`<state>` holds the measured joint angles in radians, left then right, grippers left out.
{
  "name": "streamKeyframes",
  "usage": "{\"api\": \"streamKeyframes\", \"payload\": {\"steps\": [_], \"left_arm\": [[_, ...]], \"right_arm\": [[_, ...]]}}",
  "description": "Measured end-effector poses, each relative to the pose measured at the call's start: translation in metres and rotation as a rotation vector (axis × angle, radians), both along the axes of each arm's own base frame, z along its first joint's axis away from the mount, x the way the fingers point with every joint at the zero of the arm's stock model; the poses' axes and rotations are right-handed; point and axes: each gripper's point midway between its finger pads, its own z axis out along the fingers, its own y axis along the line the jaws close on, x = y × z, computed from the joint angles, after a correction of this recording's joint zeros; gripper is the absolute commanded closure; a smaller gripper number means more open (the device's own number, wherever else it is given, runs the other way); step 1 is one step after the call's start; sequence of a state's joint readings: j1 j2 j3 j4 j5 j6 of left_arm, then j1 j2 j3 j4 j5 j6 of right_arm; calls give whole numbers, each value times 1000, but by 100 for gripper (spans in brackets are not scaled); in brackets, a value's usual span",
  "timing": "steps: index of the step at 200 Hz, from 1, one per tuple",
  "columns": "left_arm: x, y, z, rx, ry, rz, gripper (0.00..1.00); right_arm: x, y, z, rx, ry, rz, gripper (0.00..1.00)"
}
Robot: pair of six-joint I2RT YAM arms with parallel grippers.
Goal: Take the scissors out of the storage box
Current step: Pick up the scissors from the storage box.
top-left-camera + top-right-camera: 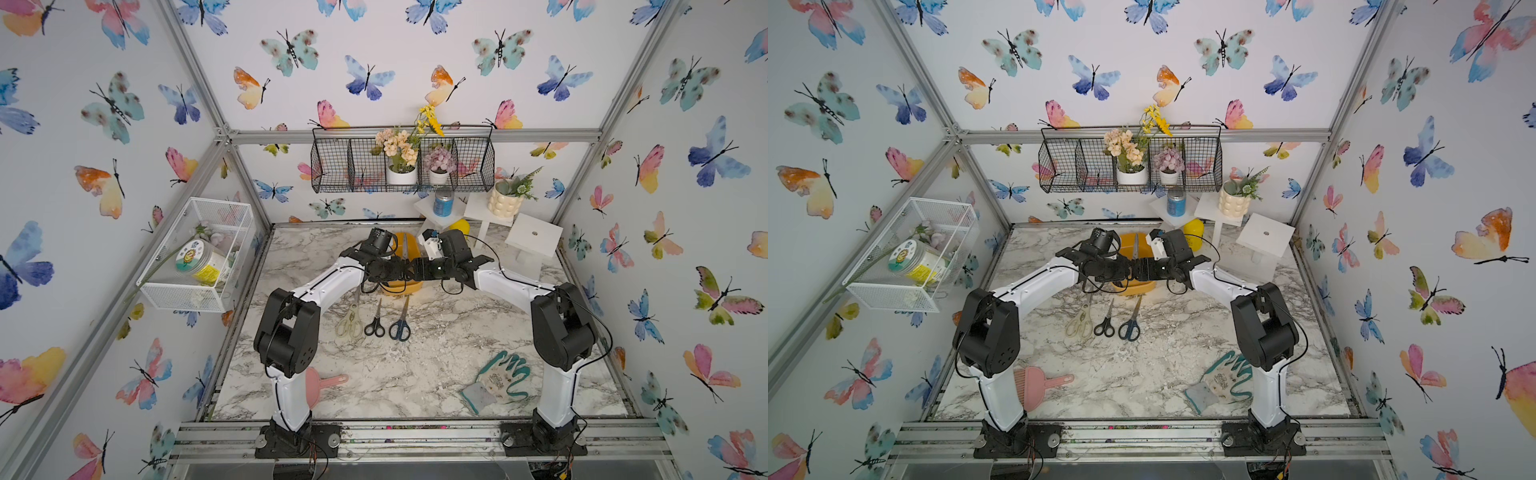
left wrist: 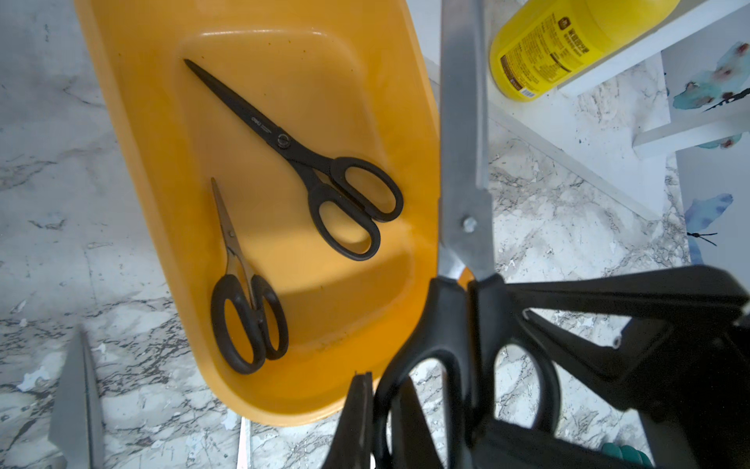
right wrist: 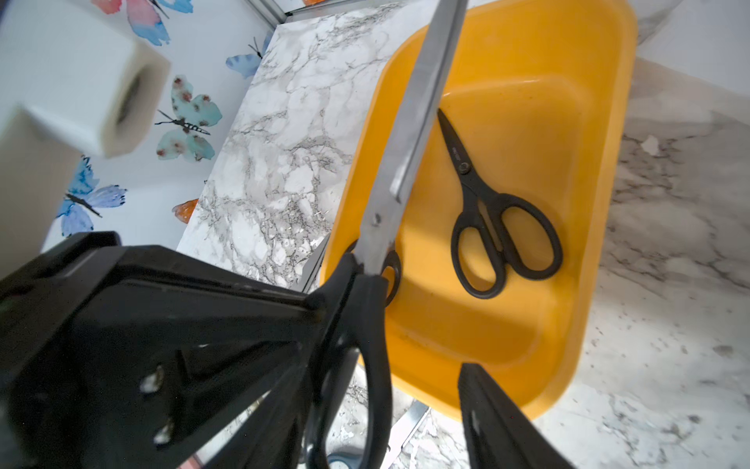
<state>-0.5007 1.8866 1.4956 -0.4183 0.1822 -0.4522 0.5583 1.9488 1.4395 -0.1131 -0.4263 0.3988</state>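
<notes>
1. Large scissors (image 2: 462, 203) are gripped by the handle in the fully closed left gripper (image 2: 381, 406), above the storage box (image 2: 142, 122).
2. Right gripper (image 3: 385, 406) is seen parted, only one finger (image 3: 487, 414) properly made out; blade tip's cropped.

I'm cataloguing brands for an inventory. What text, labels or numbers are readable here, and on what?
None reads clearly.
Long black scissors in the storage box: small white mark on the blade, too small to read.
Yellow bottle: dark print on its label, blurred.
Jar in the white mesh basket: lid and side labels, too small.
</notes>
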Motion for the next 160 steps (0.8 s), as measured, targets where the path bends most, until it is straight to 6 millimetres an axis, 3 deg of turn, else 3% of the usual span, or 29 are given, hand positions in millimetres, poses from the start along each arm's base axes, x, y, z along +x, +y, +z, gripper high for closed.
{"api": "streamKeyframes", "payload": {"steps": [62, 86, 101, 126, 160], "left_arm": [[-5, -9, 2, -25, -1, -27, 99], [-7, -8, -1, -23, 10, -22, 93], [-7, -8, -2, -24, 13, -19, 90], [-8, -8, -3, -26, 17, -17, 75], [-11, -5, 12, -43, -7, -11, 61]], "right_arm": [[-4, 8, 8, 57, 15, 29, 74], [-5, 13, 14, 92, 22, 37, 83], [-6, 15, 15, 105, 35, 33, 85], [-7, 14, 13, 106, 43, 28, 87], [-12, 3, -5, 59, 76, -13, 87]]}}
